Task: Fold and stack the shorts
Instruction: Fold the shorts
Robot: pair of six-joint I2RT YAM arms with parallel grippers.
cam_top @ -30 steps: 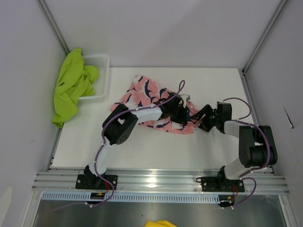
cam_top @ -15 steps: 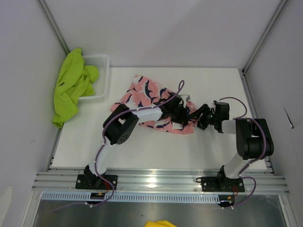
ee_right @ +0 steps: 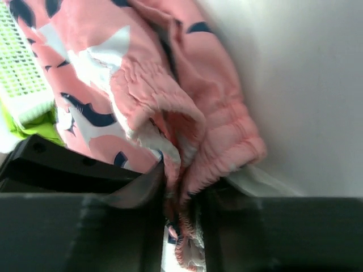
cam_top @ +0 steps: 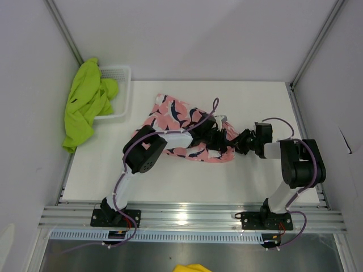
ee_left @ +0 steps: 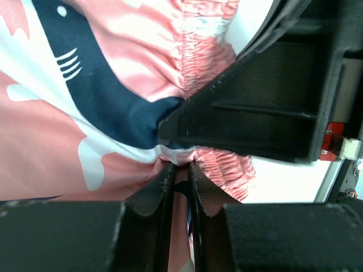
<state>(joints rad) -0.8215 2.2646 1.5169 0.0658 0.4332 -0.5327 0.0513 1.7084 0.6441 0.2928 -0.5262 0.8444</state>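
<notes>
The pink shorts [cam_top: 170, 113] with the navy-and-white print lie crumpled in the middle of the table. My left gripper [cam_top: 220, 146] is shut on a fold of their gathered waistband [ee_left: 227, 164], with cloth pinched between its jaws [ee_left: 180, 170]. My right gripper [cam_top: 236, 144] comes in from the right and is shut on the same waistband end [ee_right: 181, 187], where pink fabric [ee_right: 170, 73] bunches between the jaws. The two grippers nearly touch. The lime green shorts [cam_top: 85, 105] hang over the basket at the far left.
A white mesh basket [cam_top: 119, 85] stands at the back left corner, half covered by the green shorts; its mesh [ee_right: 22, 73] shows in the right wrist view. Grey walls and metal posts close in the table on three sides.
My right gripper moved left and shut on the waistband of the pink shorts. The pink shorts shifted a little. The left gripper kept its grip.
</notes>
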